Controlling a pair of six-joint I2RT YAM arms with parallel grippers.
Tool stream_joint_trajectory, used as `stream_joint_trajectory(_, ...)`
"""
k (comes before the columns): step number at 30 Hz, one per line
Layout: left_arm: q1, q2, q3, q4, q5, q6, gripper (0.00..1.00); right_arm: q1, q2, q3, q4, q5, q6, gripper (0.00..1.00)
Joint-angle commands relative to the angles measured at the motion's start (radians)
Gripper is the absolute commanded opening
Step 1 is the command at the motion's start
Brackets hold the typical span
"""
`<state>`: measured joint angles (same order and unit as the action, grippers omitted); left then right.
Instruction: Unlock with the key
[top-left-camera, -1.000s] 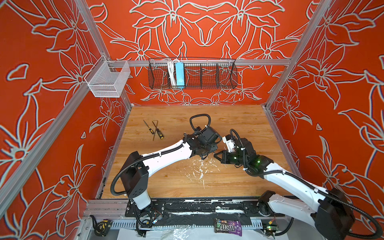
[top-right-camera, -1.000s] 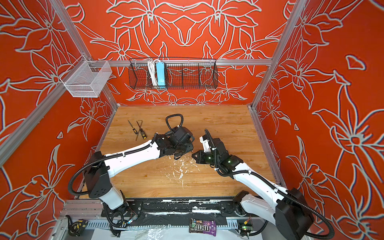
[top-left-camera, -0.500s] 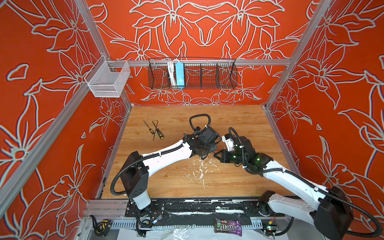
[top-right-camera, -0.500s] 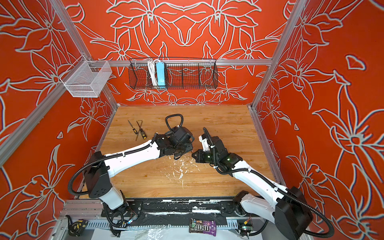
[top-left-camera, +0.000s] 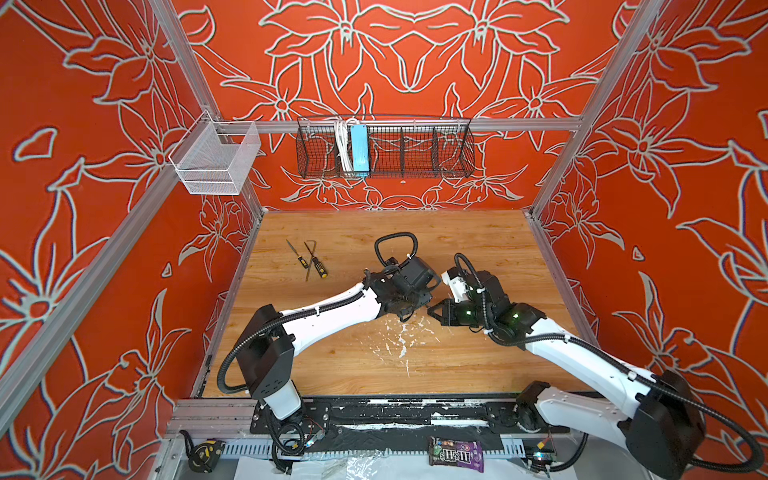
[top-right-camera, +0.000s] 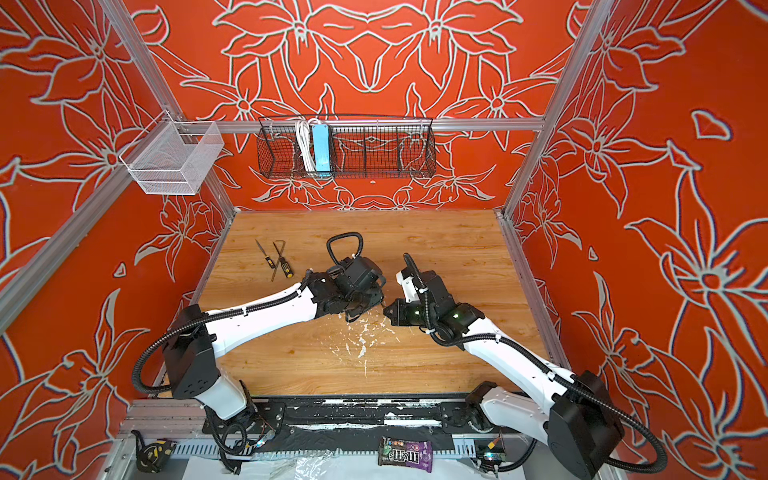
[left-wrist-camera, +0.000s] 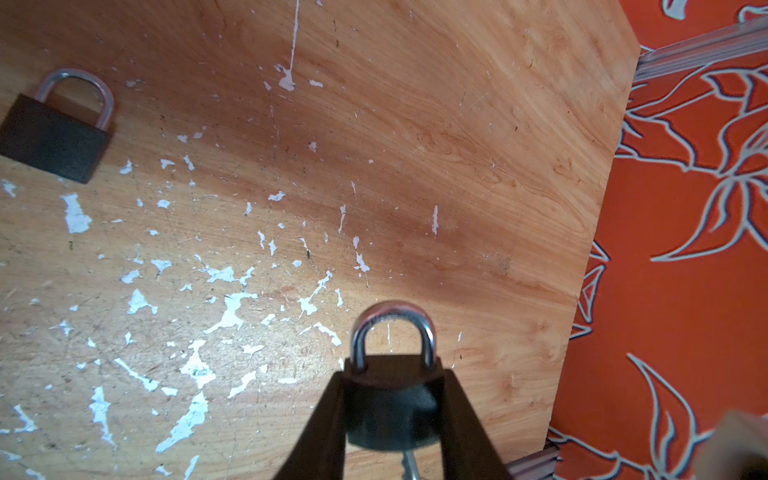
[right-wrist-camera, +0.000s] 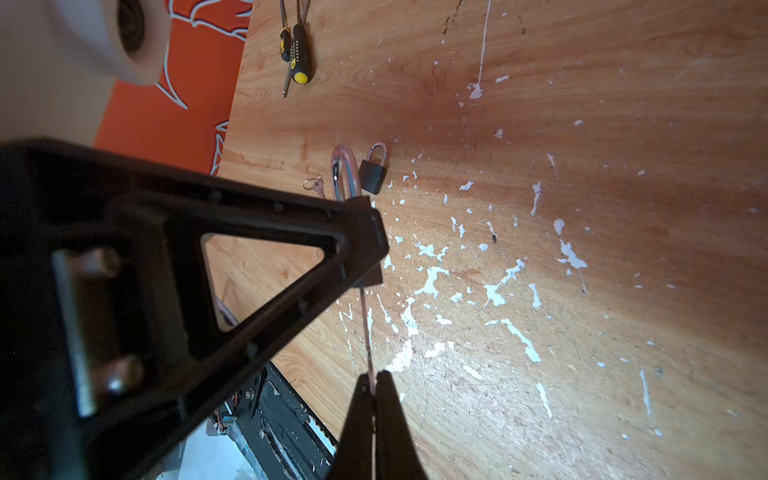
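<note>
Black padlock (left-wrist-camera: 390, 403), near but clear of the spare padlock (left-wrist-camera: 54, 133), clamped across its body by the part-open left gripper (left-wrist-camera: 394, 376); right gripper (right-wrist-camera: 372, 380), pinched tight on the inserted key (right-wrist-camera: 366, 328), should twist squarely, without bending.

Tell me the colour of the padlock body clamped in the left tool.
The padlock body is black, seen best in the left wrist view.

Surface: scuffed light-wood tabletop (top-left-camera: 457, 237), white-flecked | far-left corner: two yellow-and-black-handled screwdrivers (top-left-camera: 320, 266) | middle: black steel-shackled padlock (right-wrist-camera: 372, 174) lying flat; small metal key ring (right-wrist-camera: 311, 184) near it
</note>
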<state>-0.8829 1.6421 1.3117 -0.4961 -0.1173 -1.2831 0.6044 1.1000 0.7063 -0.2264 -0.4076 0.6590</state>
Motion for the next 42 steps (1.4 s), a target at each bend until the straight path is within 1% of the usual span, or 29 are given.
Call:
stream_joint_trajectory(1,-0.01,-0.036,-0.018,0.033,0.052,-0.044,0.0,0.003,-0.005,0.025,0.093,-0.009,-0.015,0.0)
stream_joint_trajectory(4,-0.01,-0.04,-0.018,0.043,0.05,-0.069,0.0,0.007,0.005,0.021,0.102,-0.032,-0.011,0.0)
stream_joint_trajectory(11,-0.01,-0.04,-0.017,0.064,0.047,-0.108,0.0,0.019,0.0,-0.02,0.162,-0.023,0.034,0.0)
stream_joint_trajectory(16,-0.01,-0.03,-0.008,0.069,0.053,-0.108,0.0,0.025,0.003,-0.016,0.148,0.014,0.018,0.0)
stream_joint_trajectory(19,-0.01,-0.027,-0.006,0.057,0.053,-0.114,0.0,0.025,0.004,-0.013,0.166,0.011,0.018,0.0)
stream_joint_trajectory(23,-0.011,-0.036,-0.016,0.046,0.045,-0.103,0.0,0.023,-0.006,0.03,0.1,0.068,-0.023,0.0)
stream_joint_trajectory(26,-0.011,-0.032,-0.012,0.006,0.034,-0.102,0.0,0.023,-0.02,0.06,0.057,0.123,-0.04,0.0)
stream_joint_trajectory(28,-0.011,-0.031,-0.025,0.022,0.04,-0.102,0.0,0.023,-0.022,0.073,0.04,0.149,-0.035,0.0)
stream_joint_trajectory(32,-0.011,-0.037,-0.032,0.036,0.045,-0.107,0.0,0.024,-0.012,0.086,0.041,0.143,-0.027,0.0)
stream_joint_trajectory(36,-0.011,-0.05,-0.032,0.037,0.038,-0.105,0.0,0.023,-0.016,0.11,-0.02,0.196,-0.055,0.0)
stream_joint_trajectory(40,-0.011,-0.054,-0.041,0.058,0.057,-0.127,0.0,0.025,-0.021,0.102,0.017,0.168,-0.036,0.0)
stream_joint_trajectory(42,-0.011,-0.058,-0.056,0.099,0.09,-0.145,0.0,0.032,-0.015,0.093,0.038,0.16,-0.025,0.0)
